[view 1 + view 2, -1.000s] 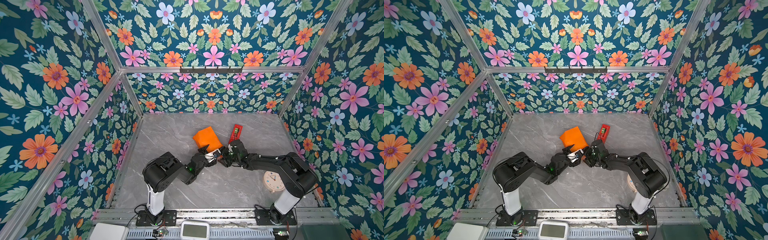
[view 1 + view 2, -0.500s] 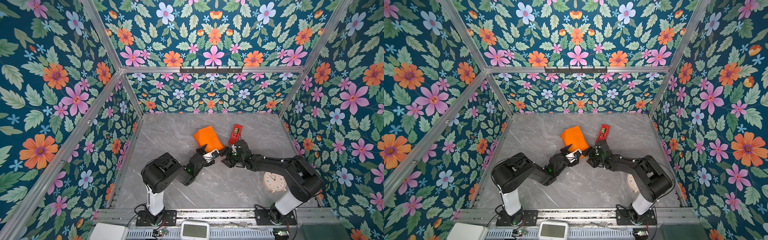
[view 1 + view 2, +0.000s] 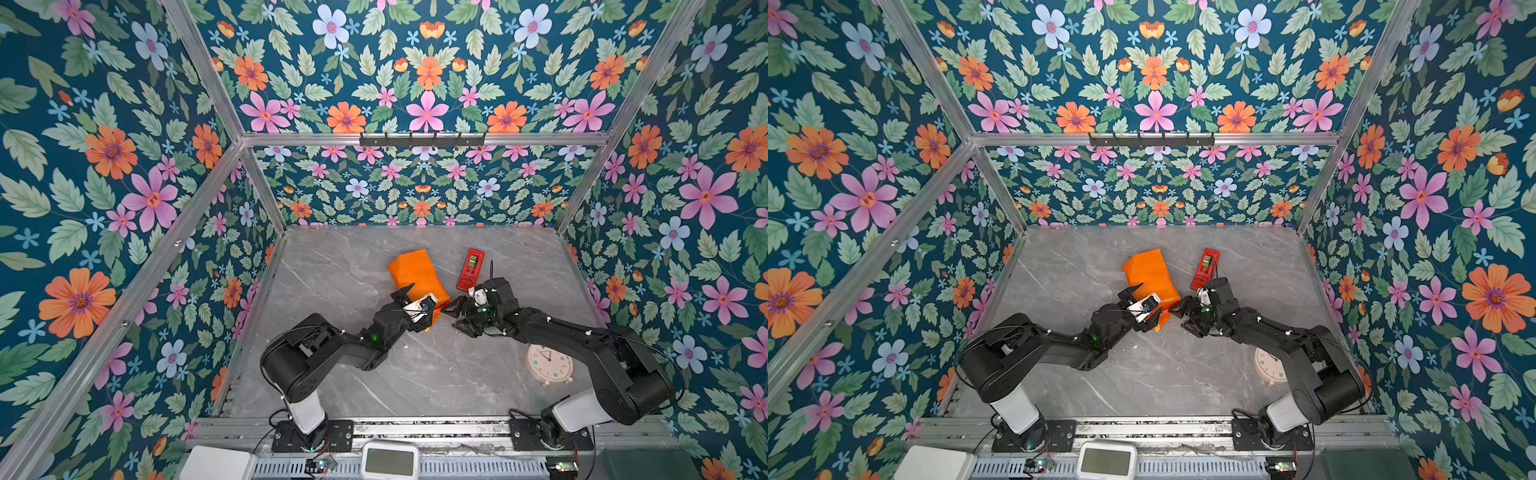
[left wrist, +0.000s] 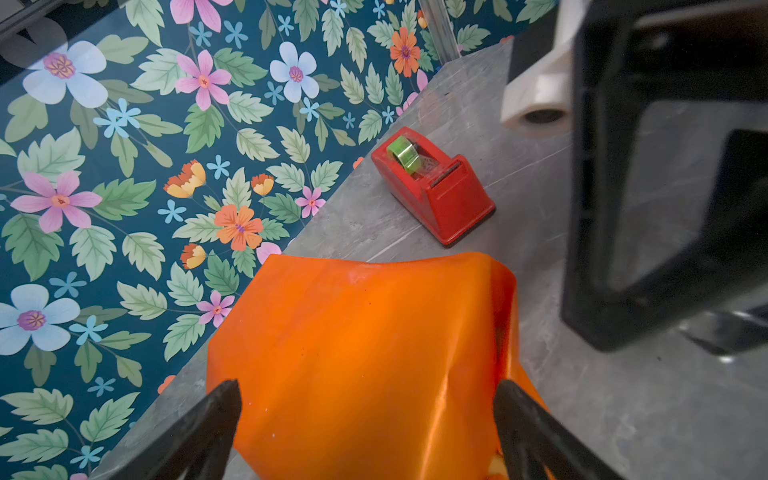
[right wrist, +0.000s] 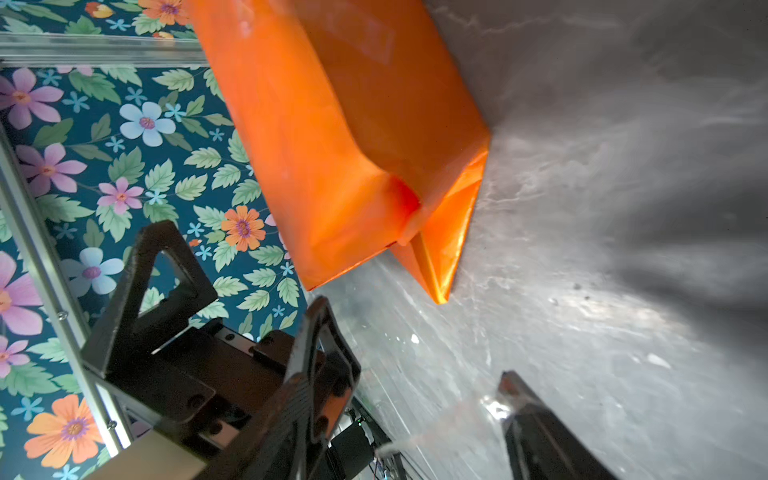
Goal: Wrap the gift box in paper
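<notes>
The paper (image 3: 415, 274) (image 3: 1148, 270), orange side out, is folded into a boxy parcel mid-table. The gift box is hidden inside it. A folded triangular flap (image 5: 440, 249) juts from the parcel's near end. My left gripper (image 3: 422, 301) (image 3: 1149, 302) (image 4: 365, 390) is open, its fingers wide on either side of that end and not pinching the paper (image 4: 365, 353). My right gripper (image 3: 453, 319) (image 3: 1178, 319) (image 5: 413, 340) is open just right of the parcel, clear of the paper (image 5: 353, 124). What looks like a clear tape strip clings to one fingertip (image 5: 509, 386).
A red tape dispenser (image 3: 471, 269) (image 3: 1205, 268) (image 4: 432, 187) lies just right of the parcel, behind the right wrist. A pale round clock (image 3: 548, 365) (image 3: 1268, 365) lies under the right arm. Flowered walls enclose the grey marble table (image 3: 332, 270).
The left gripper's jaws have opened wider around the parcel's end. The right gripper has drawn back a little to the right. The parcel has stayed where it was.
</notes>
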`<action>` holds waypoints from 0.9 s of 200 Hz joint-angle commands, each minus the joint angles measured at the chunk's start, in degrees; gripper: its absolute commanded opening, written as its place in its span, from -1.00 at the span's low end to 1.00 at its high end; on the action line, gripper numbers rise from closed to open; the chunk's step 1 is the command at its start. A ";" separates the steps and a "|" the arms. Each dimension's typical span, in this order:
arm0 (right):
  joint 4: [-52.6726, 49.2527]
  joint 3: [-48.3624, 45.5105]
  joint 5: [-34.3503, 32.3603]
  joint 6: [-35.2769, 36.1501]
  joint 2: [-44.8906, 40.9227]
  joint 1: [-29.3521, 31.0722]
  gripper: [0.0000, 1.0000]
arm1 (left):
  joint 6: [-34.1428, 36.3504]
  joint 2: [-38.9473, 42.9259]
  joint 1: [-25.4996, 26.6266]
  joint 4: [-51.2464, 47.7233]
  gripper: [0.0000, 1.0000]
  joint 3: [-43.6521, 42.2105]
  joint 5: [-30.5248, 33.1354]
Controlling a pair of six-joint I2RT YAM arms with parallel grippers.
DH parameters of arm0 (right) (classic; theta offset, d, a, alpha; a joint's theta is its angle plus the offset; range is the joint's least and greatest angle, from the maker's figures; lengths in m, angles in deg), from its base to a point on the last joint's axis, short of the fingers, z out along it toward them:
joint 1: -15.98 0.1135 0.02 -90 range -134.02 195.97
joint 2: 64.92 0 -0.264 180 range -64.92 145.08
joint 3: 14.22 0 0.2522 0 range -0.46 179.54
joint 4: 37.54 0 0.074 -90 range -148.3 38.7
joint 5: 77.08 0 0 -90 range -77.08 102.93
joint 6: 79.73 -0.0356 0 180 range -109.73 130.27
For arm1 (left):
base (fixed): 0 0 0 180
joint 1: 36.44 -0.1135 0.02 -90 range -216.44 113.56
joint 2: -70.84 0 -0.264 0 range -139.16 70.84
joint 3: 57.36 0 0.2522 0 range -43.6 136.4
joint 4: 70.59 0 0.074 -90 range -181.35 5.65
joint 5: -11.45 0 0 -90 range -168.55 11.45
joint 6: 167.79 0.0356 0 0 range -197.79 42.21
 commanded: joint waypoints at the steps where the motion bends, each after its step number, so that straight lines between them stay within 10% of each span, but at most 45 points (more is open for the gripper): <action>1: 1.25 1.49 2.54 0.93 2.09 0.83 0.45 | -2.00 3.30 -0.09 -4.09 0.95 -1.28 -2.94; 131: 10.05 11.66 5.92 -5.15 15.94 6.03 0.44 | -12.66 19.38 -4.23 -21.86 0.59 -7.06 -9.65; 180: 6.98 8.13 7.38 -3.78 9.78 5.56 0.43 | -22.82 22.83 -4.31 -22.86 0.27 -7.14 -21.23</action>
